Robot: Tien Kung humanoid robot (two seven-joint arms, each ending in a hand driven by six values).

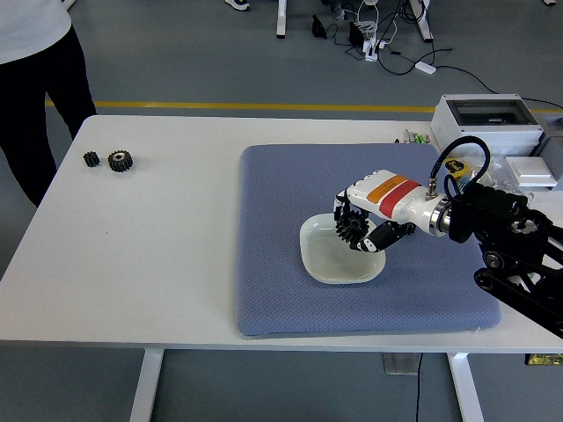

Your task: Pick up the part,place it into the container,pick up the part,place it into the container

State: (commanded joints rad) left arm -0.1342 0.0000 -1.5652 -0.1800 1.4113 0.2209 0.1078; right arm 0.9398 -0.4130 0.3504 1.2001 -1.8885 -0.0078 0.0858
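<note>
Gear over the dish

Right hand [363, 221] closed around a black gear [352, 232], held above the pale dish [327, 265] in the middle of the frame, on the blue mat [281, 193]; two more gears [109, 160] at upper left on the table [158, 255]

The floor [220, 61] is gray and smooth, with a yellow line [264, 106] painted across it behind the white table [149, 255]. Black and white cables [387, 40] lie on the floor far back, near some thin white legs [281, 18] of other furniture. The light is bright and even.
</note>
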